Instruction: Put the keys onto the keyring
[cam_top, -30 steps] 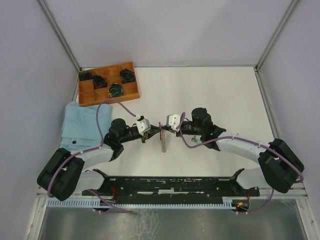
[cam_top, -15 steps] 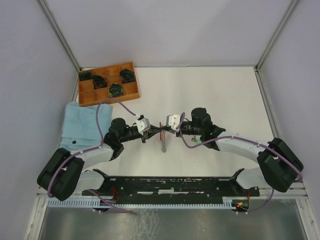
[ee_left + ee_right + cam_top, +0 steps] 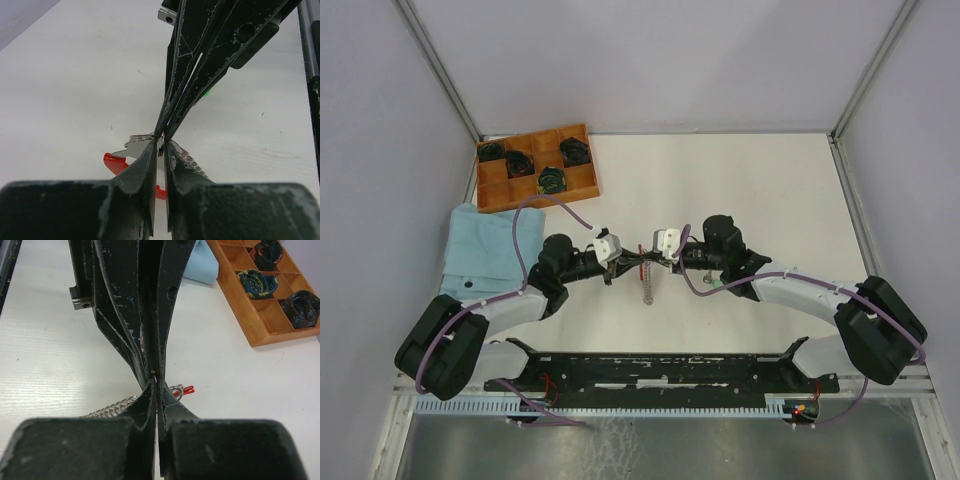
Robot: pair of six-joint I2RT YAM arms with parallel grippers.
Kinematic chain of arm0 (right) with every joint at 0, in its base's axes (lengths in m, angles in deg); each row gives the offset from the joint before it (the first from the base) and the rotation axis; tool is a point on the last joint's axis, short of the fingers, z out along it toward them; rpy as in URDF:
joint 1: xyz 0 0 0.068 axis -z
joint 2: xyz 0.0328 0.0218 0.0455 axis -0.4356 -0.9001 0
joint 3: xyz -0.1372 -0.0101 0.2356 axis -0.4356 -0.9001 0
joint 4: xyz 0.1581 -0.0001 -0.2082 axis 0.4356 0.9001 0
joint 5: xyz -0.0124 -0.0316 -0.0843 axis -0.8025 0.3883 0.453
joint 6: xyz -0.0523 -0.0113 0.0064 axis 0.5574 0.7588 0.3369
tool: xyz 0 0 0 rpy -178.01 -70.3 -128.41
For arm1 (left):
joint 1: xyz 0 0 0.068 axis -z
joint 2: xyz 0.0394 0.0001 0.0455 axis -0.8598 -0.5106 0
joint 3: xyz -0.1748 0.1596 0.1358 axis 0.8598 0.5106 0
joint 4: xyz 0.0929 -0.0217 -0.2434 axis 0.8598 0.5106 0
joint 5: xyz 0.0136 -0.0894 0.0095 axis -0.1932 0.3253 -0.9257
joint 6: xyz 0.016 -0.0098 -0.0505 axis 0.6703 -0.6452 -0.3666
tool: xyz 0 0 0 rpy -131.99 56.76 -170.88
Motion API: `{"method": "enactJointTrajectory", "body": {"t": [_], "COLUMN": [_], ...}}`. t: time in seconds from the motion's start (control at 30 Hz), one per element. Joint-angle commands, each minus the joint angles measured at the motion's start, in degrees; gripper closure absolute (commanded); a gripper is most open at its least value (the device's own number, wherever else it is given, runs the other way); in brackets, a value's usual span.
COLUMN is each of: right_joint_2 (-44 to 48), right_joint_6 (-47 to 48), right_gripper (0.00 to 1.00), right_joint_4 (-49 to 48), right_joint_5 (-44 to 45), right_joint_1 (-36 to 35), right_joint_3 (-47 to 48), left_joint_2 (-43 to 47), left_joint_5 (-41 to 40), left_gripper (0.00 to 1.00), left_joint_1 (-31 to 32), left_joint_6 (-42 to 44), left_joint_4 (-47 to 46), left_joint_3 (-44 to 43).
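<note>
Top external: left end effector (image 3: 631, 264) and right end effector (image 3: 652, 259) pinch keyring (image 3: 642, 267), chain (image 3: 647, 287) pointing toward bases.

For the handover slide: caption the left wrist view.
Left gripper and right gripper meet tip to tip, both pinching the keyring above the white table.

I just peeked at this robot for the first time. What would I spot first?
The left tool and right tool meet tip to tip mid-table, pinching the keyring, its silver chain trailing toward the bases. At the far left sits a wooden tray of dark coils.
</note>
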Motion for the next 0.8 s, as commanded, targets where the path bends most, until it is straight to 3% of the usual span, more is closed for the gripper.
{"method": "enactJointTrajectory", "body": {"t": [0.0,0.17,0.37,0.63,0.77], "right_joint_2": [1.77,1.96,2.40,3.03,4.58], "right_joint_6": [-1.61,-2.17,-2.34,-3.09,-5.51], "right_gripper": [0.99,0.99,0.99,0.99,0.84], "right_joint_4": [-3.59,-4.50,-4.83,-5.75,-5.88], "right_joint_5": [-1.11,-1.17,-0.73,0.05,3.21], "right_joint_1": [0.01,0.07,0.06,0.14,0.16], "right_joint_3": [0.60,0.11,-0.40,-1.25,-2.09], "left_joint_2": [-0.48,-0.55,-0.24,0.73,2.14], "left_joint_5": [0.85,0.65,0.65,0.26,-0.84], "left_gripper": [0.81,0.80,0.93,0.97,0.97], "left_joint_1": [-0.26,-0.25,-0.25,-0.23,-0.23], "left_joint_6": [-1.12,-1.10,-1.02,-0.67,0.61], "left_joint_4": [-1.90,-1.89,-1.67,0.24,5.49], "left_joint_3": [-2.29,-2.29,-2.20,-2.50,-3.98]}}
